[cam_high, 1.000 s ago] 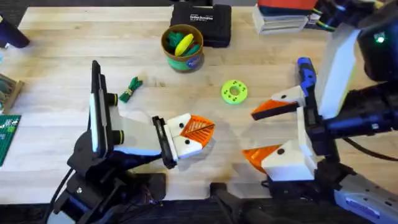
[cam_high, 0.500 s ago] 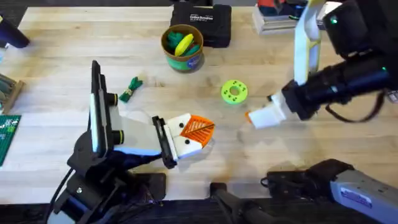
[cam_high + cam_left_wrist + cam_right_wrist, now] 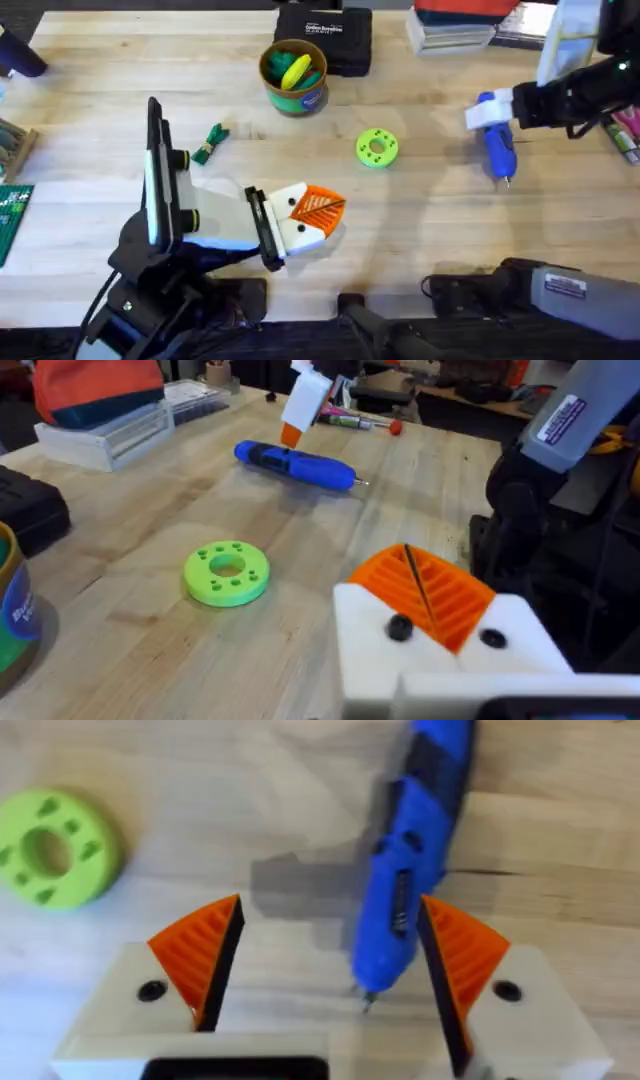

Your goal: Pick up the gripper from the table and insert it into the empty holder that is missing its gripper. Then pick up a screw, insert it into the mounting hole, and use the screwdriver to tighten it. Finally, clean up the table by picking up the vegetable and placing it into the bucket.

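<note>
The blue screwdriver point(image 3: 498, 148) lies on the table point(image 3: 420, 230) at the far right, tip toward the front. My right gripper point(image 3: 490, 112) is over its rear end, open, and the screwdriver point(image 3: 405, 870) lies between the orange fingers point(image 3: 205, 955), closer to one of them. My left gripper point(image 3: 322, 206) rests near the table's front middle, and its orange fingers point(image 3: 430, 588) are pressed together with nothing between them. The green leafy vegetable point(image 3: 210, 143) lies at mid-left. The bucket point(image 3: 294, 75) stands at the back with yellow and green pieces inside. The loose gripper piece, the empty holder and the screw are out of view.
A bright green ring disc point(image 3: 376, 148) lies between the two grippers. A black case point(image 3: 323, 35) stands behind the bucket. Red and white boxes point(image 3: 455, 25) sit at the back right, a green circuit board point(image 3: 12, 215) at the left edge.
The right arm swung from the front right, close under the camera, out to the far right and lowered its gripper over the screwdriver. The left arm has not moved.
</note>
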`<action>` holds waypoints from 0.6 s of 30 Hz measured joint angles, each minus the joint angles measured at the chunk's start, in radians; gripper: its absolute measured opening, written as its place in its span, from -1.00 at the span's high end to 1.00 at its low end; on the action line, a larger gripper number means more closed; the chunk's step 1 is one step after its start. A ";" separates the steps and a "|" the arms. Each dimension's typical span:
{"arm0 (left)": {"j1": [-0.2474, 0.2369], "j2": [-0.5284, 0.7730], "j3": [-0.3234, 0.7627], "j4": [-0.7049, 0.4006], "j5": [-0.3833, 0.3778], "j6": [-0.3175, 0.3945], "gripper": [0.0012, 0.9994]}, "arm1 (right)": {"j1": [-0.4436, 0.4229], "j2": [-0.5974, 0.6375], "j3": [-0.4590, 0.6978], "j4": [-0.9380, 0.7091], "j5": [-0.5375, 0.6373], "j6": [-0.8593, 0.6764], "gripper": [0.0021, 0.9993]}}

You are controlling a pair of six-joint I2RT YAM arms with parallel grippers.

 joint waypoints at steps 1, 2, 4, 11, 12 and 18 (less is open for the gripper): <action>0.000 0.000 0.000 0.000 0.000 0.000 0.99 | -0.023 0.016 0.000 0.027 0.005 -0.007 -0.99; 0.000 0.000 0.000 0.000 0.000 0.000 0.99 | -0.038 0.029 0.000 0.049 0.007 -0.012 -0.99; 0.000 0.000 0.000 0.000 -0.001 0.000 0.99 | -0.065 0.057 0.000 0.107 0.013 -0.020 -0.99; 0.000 0.000 0.000 0.000 -0.001 0.000 0.99 | -0.099 0.140 0.000 0.191 0.023 -0.110 -0.99; 0.000 0.000 0.000 0.000 -0.001 0.000 0.99 | -0.099 0.154 0.000 0.194 0.024 -0.120 -0.99; 0.000 0.000 0.000 0.000 -0.001 0.000 0.99 | -0.099 0.269 0.000 0.248 0.023 -0.155 -0.99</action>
